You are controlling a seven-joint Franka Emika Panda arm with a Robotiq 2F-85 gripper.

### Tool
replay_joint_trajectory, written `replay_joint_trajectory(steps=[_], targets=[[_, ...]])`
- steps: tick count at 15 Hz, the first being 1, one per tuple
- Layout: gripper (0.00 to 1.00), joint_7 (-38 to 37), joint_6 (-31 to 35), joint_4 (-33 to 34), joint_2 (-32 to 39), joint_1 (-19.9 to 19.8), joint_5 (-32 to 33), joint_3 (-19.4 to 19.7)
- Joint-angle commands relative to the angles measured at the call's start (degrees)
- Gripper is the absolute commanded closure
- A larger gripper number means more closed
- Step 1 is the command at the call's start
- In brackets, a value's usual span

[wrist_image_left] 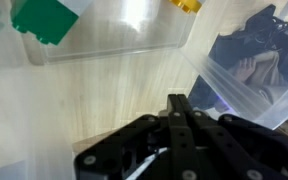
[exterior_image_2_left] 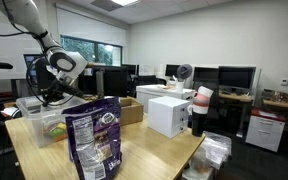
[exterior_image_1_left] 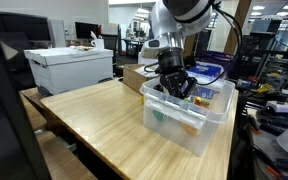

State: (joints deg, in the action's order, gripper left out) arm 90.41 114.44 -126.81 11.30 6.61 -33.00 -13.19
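My gripper [exterior_image_1_left: 174,86] hangs inside a clear plastic bin [exterior_image_1_left: 210,127] on the wooden table, and it shows in both exterior views [exterior_image_2_left: 50,96]. In the wrist view the two black fingers [wrist_image_left: 179,106] are pressed together with nothing visible between them, well above the bin's clear floor. A green block [wrist_image_left: 44,20] and a yellow piece [wrist_image_left: 185,5] lie in the bin ahead of the fingers. The green block also shows in an exterior view [exterior_image_1_left: 160,114], near the bin's front wall.
A white box [exterior_image_1_left: 70,66] and a cardboard box [exterior_image_1_left: 134,76] stand at the table's far side. A purple snack bag [exterior_image_2_left: 94,140] stands on the table, with stacked cups [exterior_image_2_left: 201,108] beyond it. Desks, monitors and cables surround the table [exterior_image_1_left: 94,115].
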Motion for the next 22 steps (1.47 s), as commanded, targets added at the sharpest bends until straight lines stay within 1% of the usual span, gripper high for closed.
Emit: replay_joint_trajectory(steps=[1, 5, 8, 11, 12, 16, 17, 19, 22], targets=[[0.98, 2.2, 0.4, 1.1, 1.6, 1.0, -0.9, -0.9], [0.98, 0.6, 1.0, 1.9, 2.2, 1.7, 1.0, -1.1], [0.99, -3.6, 1.5, 2.7, 1.2, 2.0, 5.3, 0.0], [0.99, -10.3, 2.6, 3.7, 0.2, 2.2, 12.8, 1.3], [0.99, -13.8, 2.3, 4.3, -0.5, 2.0, 16.3, 2.1], [1.0, -23.5, 1.3, 5.8, -2.4, 1.3, 24.0, 4.0], [0.99, -27.7, 0.5, 6.4, -3.8, 0.8, 25.7, 4.9], [0.98, -32.5, -0.3, 6.7, -5.6, -0.1, 26.8, 6.0], [0.99, -38.7, -1.4, 7.5, -7.2, -1.7, 26.6, 8.0]])
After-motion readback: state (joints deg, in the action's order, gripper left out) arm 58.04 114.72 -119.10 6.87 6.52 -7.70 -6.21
